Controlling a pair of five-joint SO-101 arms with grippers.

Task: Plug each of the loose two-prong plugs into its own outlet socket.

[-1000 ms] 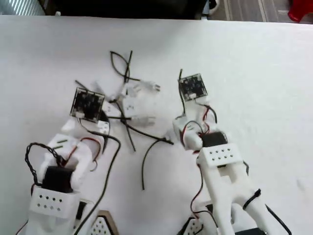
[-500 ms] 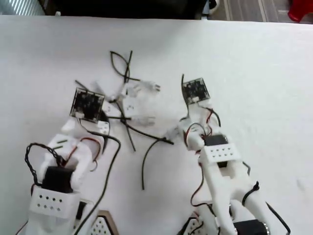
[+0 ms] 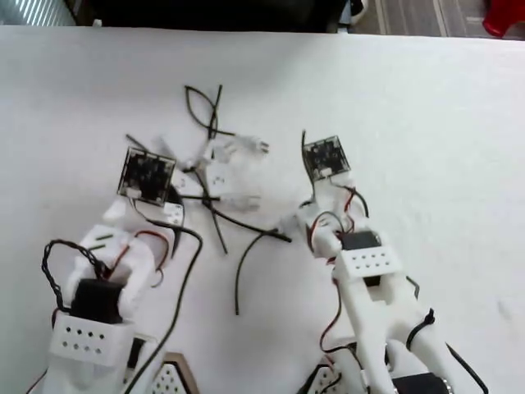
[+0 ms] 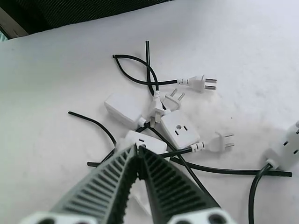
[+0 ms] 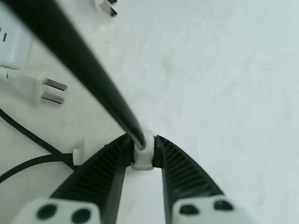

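Right arm (image 3: 365, 267) drawn back toward 6 o'clock in high view; left arm (image 3: 98, 287) unmoved. Right pincer (image 5: 142, 140) clamped on white cable end (image 5: 142, 157). Judged: piece secured, upright on right-hand outlet socket; being pushed in or already seated.

Left pincer (image 4: 138, 151) closed, empty, above tangle. Tangle on surface (image 3: 426, 107), at 10 o'clock from right arm.

Right wrist view gives grip itself. Left wrist view gives socket (image 4: 180, 128) slots and bare prongs of loose plugs (image 4: 202, 83). High view gives overall layout.

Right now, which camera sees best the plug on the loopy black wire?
The left wrist view: the plug lies whole there, with both prongs and its looped cable plain. In the high view it is small and its prongs are hard to tell. The right wrist view has a cut-off bit at its edge, likely that plug.
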